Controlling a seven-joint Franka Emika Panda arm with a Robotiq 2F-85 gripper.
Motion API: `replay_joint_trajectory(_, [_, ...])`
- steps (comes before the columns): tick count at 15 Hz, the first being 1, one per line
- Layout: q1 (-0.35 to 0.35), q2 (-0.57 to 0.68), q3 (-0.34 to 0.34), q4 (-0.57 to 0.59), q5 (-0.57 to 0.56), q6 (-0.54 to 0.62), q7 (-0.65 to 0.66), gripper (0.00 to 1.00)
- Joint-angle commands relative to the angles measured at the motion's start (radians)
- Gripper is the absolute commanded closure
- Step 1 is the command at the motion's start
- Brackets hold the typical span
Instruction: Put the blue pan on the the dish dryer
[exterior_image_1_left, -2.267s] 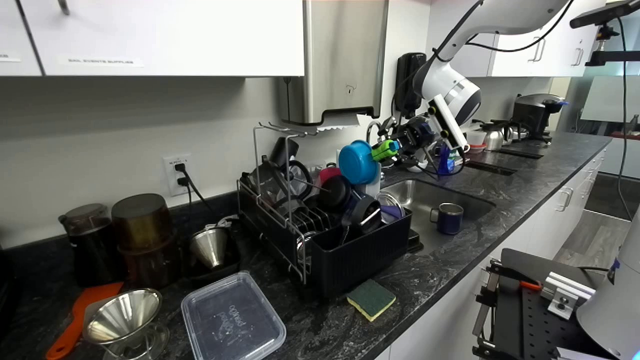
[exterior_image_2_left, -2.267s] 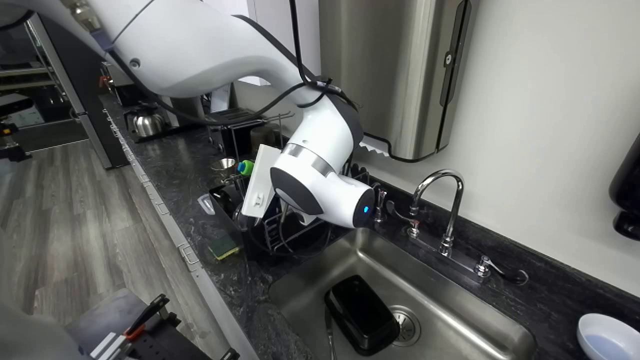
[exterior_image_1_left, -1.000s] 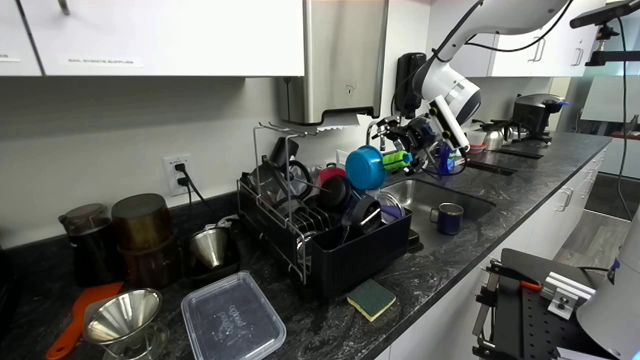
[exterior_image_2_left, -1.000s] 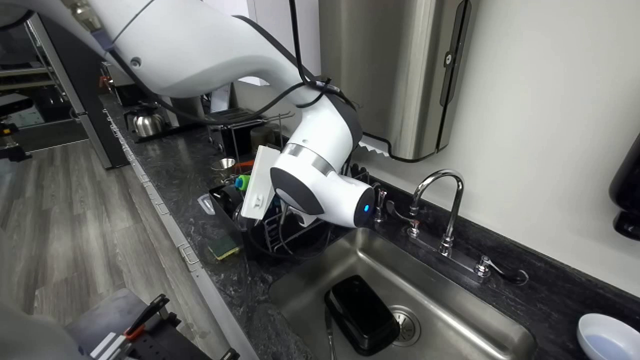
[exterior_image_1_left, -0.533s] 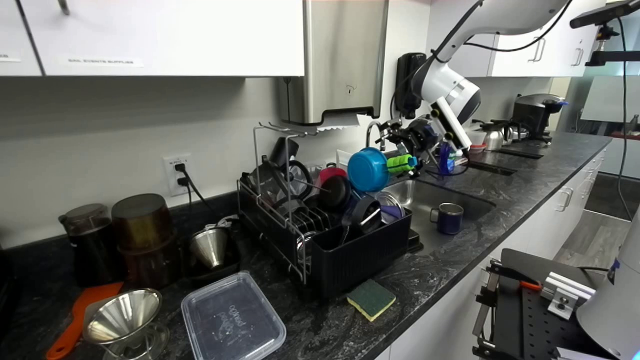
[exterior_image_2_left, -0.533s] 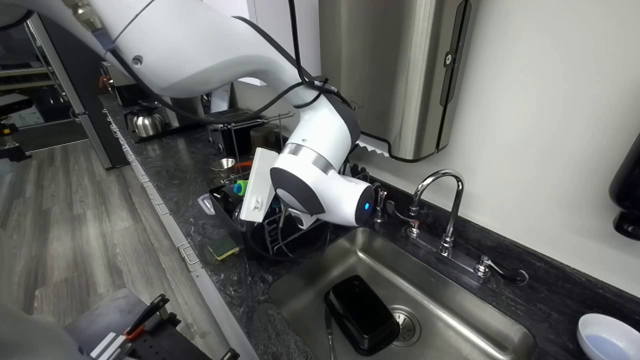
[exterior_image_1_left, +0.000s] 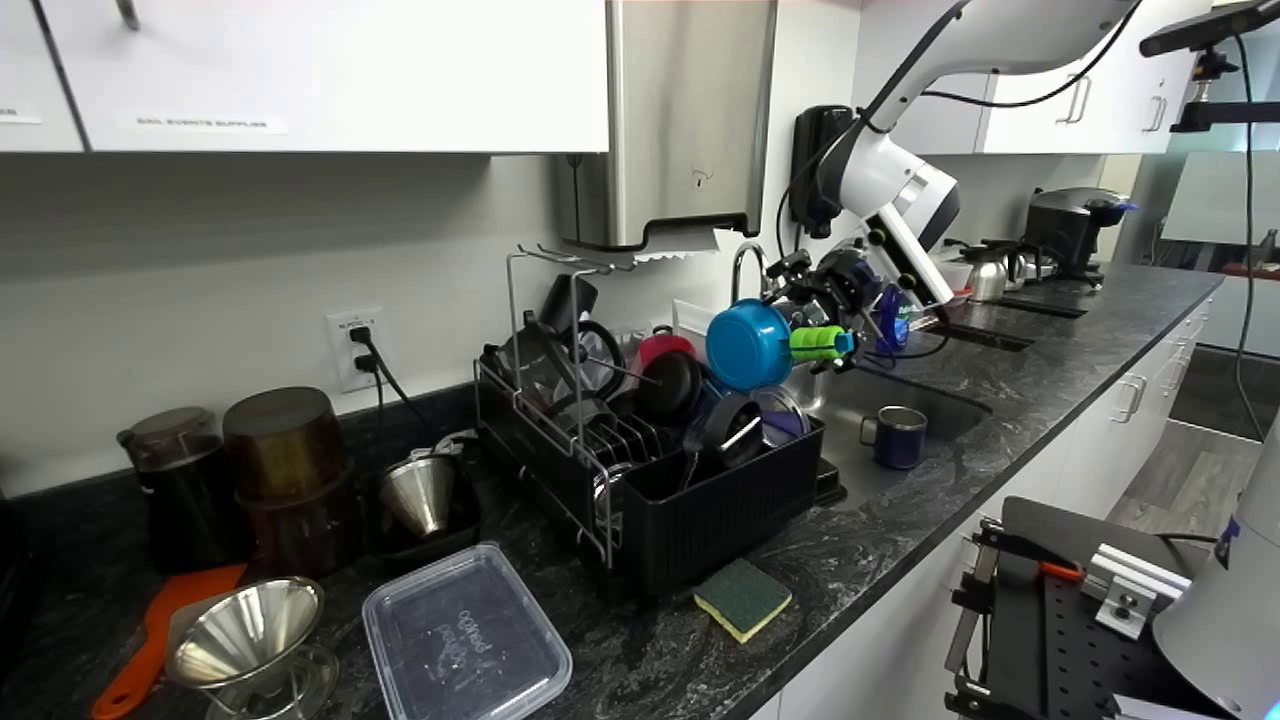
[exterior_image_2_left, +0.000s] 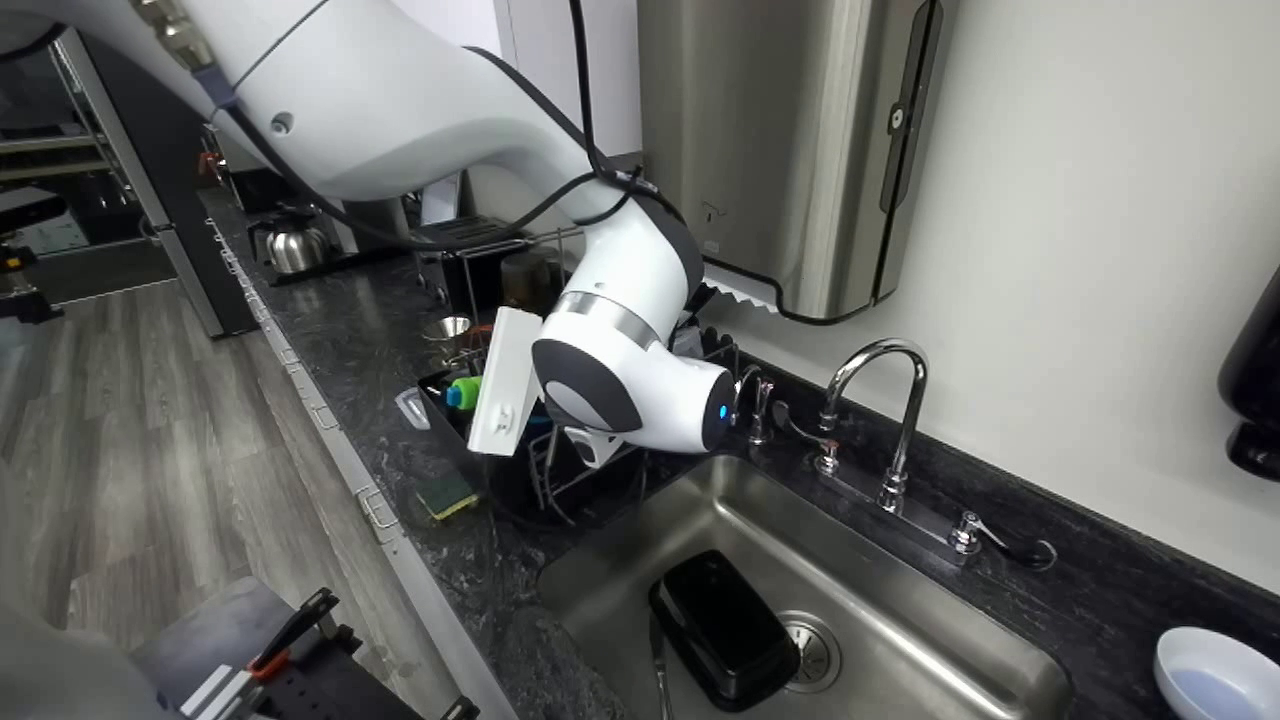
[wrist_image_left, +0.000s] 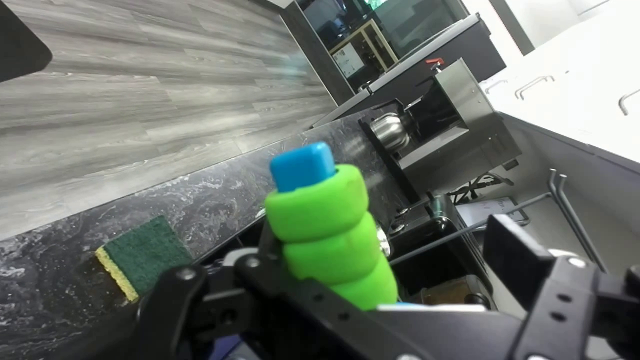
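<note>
The blue pan (exterior_image_1_left: 748, 345) is at the sink-side end of the dish dryer (exterior_image_1_left: 722, 525), above its edge; whether it touches the rack I cannot tell. Its green-sleeved handle (wrist_image_left: 327, 225) lies against my gripper's left finger in the wrist view and covers that fingertip. My gripper (wrist_image_left: 395, 250) stands wide open, and the right finger pad (wrist_image_left: 517, 260) is well clear of the handle. Most of the pan's body is hidden behind the gripper there. In an exterior view the arm hides the pan except the handle end (exterior_image_2_left: 464, 392).
A paper towel dispenser (exterior_image_1_left: 690, 120) hangs on the wall behind. The rack is full of dishes. A dark blue mug (exterior_image_1_left: 900, 438) stands at the sink's side, and a sponge (exterior_image_1_left: 743, 598) and a clear container (exterior_image_1_left: 467, 635) lie before the rack. A black tub (exterior_image_2_left: 725, 630) is in the sink.
The gripper's jaws look wider than in the earliest frame. Pan and gripper have shifted together to the right and a little down in an exterior view, the handle still against the finger.
</note>
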Motion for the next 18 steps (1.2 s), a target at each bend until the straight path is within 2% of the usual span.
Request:
replay_joint_trajectory(1, [0.001, 0.008, 0.011, 0.003, -0.050, 0.009, -0.019, 0.00])
replay_joint_trajectory(10, [0.008, 0.002, 0.030, 0.011, -0.216, 0.029, -0.066, 0.00])
replay_joint_trajectory(11, [0.007, 0.003, 0.033, 0.012, -0.221, 0.032, -0.079, 0.25])
replay_joint_trajectory(12, [0.009, -0.002, 0.035, 0.010, -0.229, 0.041, -0.094, 0.26])
replay_joint_trajectory(18, [0.013, -0.015, 0.053, 0.003, -0.219, 0.094, -0.189, 0.69])
